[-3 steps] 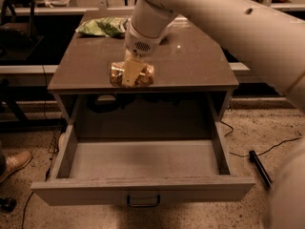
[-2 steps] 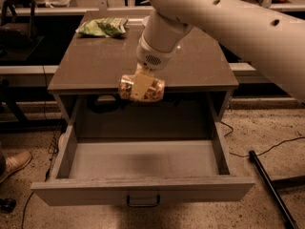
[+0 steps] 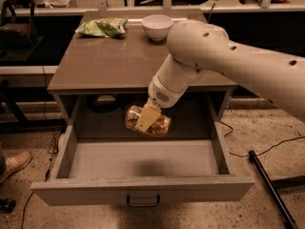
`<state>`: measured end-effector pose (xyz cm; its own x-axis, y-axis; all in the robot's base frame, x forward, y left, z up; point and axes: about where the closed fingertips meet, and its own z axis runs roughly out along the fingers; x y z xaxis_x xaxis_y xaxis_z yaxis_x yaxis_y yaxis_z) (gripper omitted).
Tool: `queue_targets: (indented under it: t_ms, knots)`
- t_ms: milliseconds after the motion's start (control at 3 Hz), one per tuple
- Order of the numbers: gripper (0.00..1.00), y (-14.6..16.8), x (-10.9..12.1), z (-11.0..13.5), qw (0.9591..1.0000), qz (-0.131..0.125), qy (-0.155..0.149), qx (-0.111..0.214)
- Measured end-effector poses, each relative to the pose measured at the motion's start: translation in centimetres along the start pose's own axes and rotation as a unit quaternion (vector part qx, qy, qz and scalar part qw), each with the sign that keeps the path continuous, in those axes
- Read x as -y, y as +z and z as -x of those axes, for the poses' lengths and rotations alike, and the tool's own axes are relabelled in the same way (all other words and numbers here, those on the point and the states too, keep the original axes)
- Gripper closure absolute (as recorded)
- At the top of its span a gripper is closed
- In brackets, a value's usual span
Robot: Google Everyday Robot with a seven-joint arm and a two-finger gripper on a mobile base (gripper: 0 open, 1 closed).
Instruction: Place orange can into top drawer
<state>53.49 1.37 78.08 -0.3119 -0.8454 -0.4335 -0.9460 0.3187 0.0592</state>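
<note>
Your gripper [image 3: 147, 120] is clamped across the middle of the orange can [image 3: 163, 127], one pale finger lying over its front. The can hangs on its side, slightly tilted, above the rear half of the open top drawer [image 3: 143, 162] and just below the front edge of the cabinet top [image 3: 114, 61].

The step in hand looks like the lowering. Bring the can straight down until it is close to the drawer floor before you let the fingers part; a can released on its side from height will likely roll or bounce. Level the wrist if you can, so it settles flat.

Watch your edges. The cabinet top sits right behind the wrist, so any lift should come forward first. The side walls are well apart from the can on both sides, and the front panel with its handle [image 3: 143, 201] is far forward, so there is ample room to the front. The green snack bag [image 3: 102, 27] and white bowl [image 3: 157, 26] sit at the back of the top, out of your path.
</note>
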Motion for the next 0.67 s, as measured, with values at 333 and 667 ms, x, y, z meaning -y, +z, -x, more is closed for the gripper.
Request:
queue_targets:
  t_ms: [333,667]
  knots:
    - [1.0,0.1,0.1,-0.2,1.0,-0.004,0.005,0.001]
    - [1.0,1.2,1.1,-2.3,0.9984,-0.025,0.049,0.01]
